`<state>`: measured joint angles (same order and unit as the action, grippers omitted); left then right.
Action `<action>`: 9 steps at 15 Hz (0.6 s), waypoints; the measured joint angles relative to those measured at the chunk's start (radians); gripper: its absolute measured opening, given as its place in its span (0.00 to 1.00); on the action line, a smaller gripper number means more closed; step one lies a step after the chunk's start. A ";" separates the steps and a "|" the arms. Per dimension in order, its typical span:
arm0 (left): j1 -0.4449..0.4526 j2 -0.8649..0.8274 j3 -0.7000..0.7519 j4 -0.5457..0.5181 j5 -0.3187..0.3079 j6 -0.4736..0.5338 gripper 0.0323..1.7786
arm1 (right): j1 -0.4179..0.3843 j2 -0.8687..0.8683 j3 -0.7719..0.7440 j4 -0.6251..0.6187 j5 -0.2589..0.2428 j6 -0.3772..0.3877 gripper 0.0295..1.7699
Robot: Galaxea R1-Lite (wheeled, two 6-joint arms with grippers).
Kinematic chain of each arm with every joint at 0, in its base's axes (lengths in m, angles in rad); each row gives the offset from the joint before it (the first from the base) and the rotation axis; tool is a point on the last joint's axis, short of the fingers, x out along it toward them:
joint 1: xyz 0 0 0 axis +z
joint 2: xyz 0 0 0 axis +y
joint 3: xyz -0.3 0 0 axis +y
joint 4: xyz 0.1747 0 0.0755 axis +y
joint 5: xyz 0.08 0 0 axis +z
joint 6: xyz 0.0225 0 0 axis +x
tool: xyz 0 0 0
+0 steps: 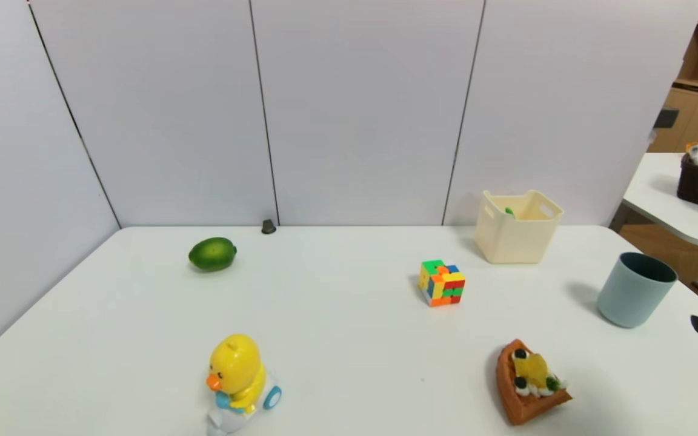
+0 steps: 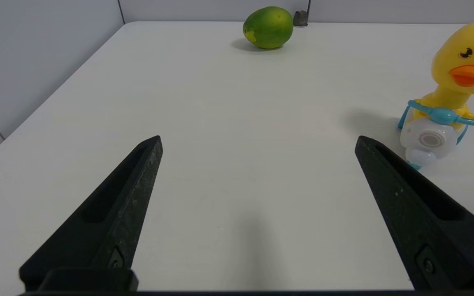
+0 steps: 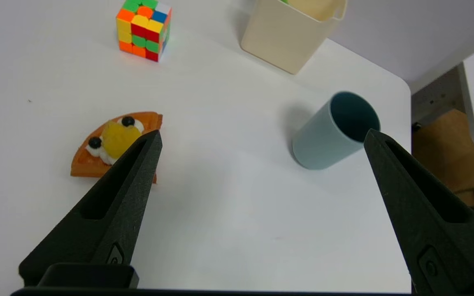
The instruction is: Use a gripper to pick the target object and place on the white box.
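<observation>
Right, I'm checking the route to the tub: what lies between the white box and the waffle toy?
In the head view, the puzzle cube sits between white box and waffle toy, offset leftward.

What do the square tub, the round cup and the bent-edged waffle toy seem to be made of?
The tub looks like smooth matte plastic, with thin moulded walls and cut-out handle slots. The cup has an even satin finish, perhaps plastic, possibly ceramic. The waffle toy seems moulded plastic or rubber, its toppings fixed-looking.
</observation>
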<state>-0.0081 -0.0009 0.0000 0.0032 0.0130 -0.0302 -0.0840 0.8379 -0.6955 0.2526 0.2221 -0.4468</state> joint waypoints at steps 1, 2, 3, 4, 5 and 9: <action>0.000 0.000 0.000 0.000 0.000 0.000 0.95 | 0.001 -0.072 0.061 -0.022 -0.016 0.016 0.96; 0.000 0.000 0.000 0.000 0.000 0.000 0.95 | 0.005 -0.141 0.123 -0.055 -0.027 0.032 0.96; 0.000 0.000 0.000 0.000 0.000 0.000 0.95 | 0.010 -0.214 0.196 -0.099 -0.037 0.047 0.96; 0.000 0.000 0.000 0.000 0.000 0.000 0.95 | 0.016 -0.285 0.272 -0.151 -0.052 0.061 0.96; 0.000 0.000 0.000 0.000 0.000 0.000 0.95 | 0.022 -0.348 0.339 -0.193 -0.072 0.071 0.96; 0.000 0.000 0.000 0.000 0.000 0.000 0.95 | 0.047 -0.552 0.554 -0.277 -0.154 0.181 0.96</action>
<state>-0.0081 -0.0009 0.0000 0.0032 0.0128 -0.0302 -0.0370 0.2862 -0.1413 -0.0245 0.0677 -0.2660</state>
